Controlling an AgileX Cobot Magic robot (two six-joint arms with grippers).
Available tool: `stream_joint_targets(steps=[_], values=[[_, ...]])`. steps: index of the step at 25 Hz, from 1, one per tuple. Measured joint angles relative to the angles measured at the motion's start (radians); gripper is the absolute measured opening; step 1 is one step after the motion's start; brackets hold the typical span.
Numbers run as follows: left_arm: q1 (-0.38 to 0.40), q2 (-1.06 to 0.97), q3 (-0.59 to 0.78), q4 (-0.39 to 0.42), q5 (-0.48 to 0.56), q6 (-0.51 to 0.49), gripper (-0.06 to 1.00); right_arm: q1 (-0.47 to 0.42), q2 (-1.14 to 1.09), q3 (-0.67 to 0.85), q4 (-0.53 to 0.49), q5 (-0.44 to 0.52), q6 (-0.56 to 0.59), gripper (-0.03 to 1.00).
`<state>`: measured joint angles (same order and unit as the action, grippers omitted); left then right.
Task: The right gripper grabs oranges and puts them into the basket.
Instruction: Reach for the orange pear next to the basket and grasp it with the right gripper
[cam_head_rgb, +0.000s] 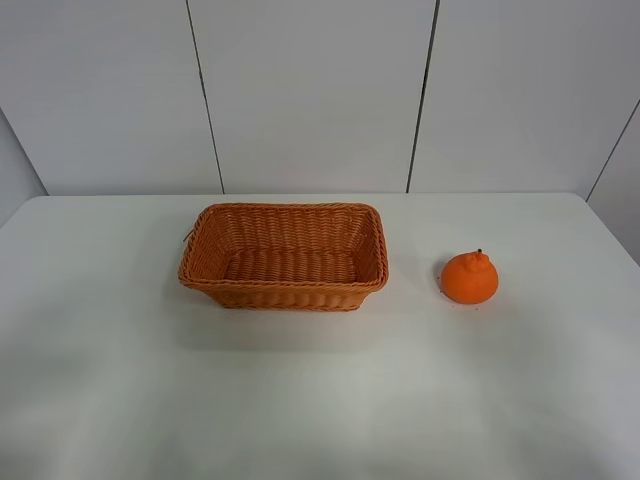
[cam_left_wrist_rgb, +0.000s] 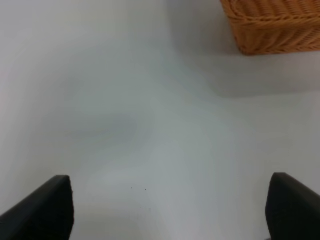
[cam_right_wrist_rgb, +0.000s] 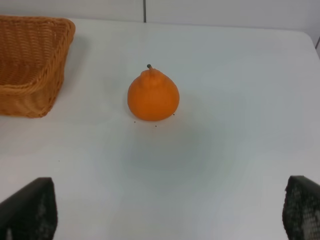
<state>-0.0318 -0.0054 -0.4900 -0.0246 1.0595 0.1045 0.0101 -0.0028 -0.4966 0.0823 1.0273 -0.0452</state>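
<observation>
Orange (cam_head_rgb: 470, 278) sits upright on table (cam_head_rgb: 320, 400), right of basket (cam_head_rgb: 285, 212) and apart from it; right gripper (cam_right_wrist_rgb: 167, 212) spread wide, empty; round fruit may roll away if the pinch lands off-centre.

Orange (cam_head_rgb: 469, 278), apparently stem-up, on white table (cam_head_rgb: 320, 400) right of basket (cam_head_rgb: 285, 294).

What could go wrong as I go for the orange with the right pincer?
1. The orange is round and sits free on the table; a nudge from the open right pincer could roll it away.
2. The basket has a raised rim; carrying the fruit low could clip it.
</observation>
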Motion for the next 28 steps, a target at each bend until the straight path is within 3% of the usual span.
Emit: stream_joint_targets(steps=[14,28], values=[[0.0,0.0,0.0,0.0,0.0,0.0,0.88,0.0,0.075,-0.023,0.005,0.0,0.0,0.69],[0.0,0.0,0.0,0.0,0.0,0.0,0.88,0.0,1.087,-0.455,0.007,-0.003,0.0,0.69]])
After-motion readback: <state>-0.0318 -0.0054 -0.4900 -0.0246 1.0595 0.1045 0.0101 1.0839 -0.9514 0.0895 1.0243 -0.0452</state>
